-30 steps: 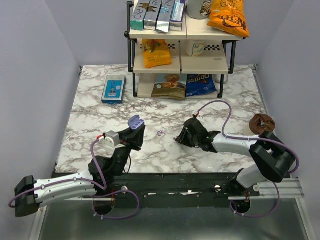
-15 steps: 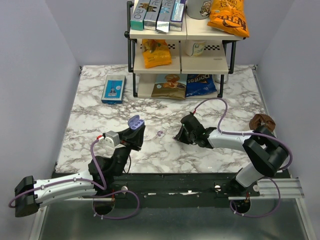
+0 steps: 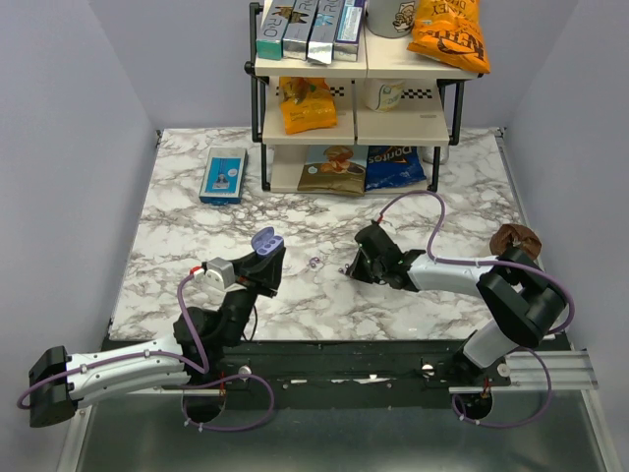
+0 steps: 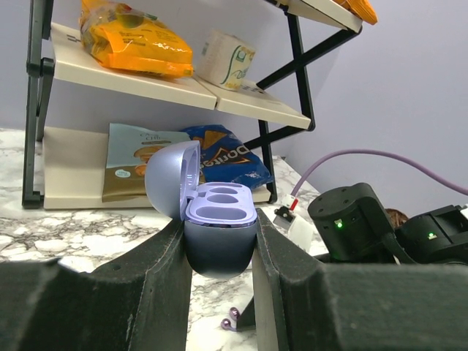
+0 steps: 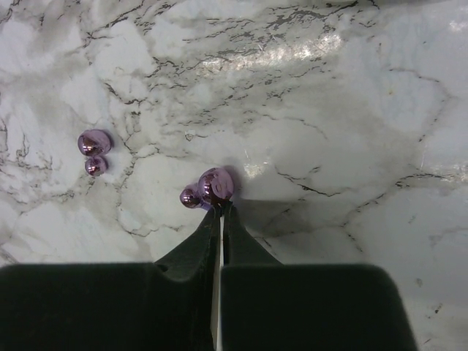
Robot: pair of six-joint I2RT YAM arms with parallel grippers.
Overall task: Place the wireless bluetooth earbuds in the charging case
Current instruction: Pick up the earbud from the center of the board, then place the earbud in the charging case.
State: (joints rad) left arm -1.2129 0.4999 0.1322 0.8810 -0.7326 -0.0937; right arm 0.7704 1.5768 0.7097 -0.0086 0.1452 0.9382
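At the tips of the right gripper (image 5: 220, 212), one small glossy purple earbud (image 5: 212, 185) is seen on the white-and-grey marbled tabletop (image 5: 351, 110). The fingers stand almost pressed together, with only a thin slit between them. The earbud lies straight ahead of the tips and touches them; whether its near edge is nipped cannot be told. Its long axis, big bulb to small tip, is laid crosswise to the fingers. A second purple earbud (image 5: 93, 148) is noted further left, apart from the claw, on the side toward the left arm. The small oval lavender-grey plastic charging case (image 4: 219, 216) is held above the table, pinched between the fingers of the left gripper (image 4: 219, 252), lid hinged back, both sockets empty and facing up. Judged: the right arm is nearer both buds; a carry leftward to the case is called for once a hold is confirmed
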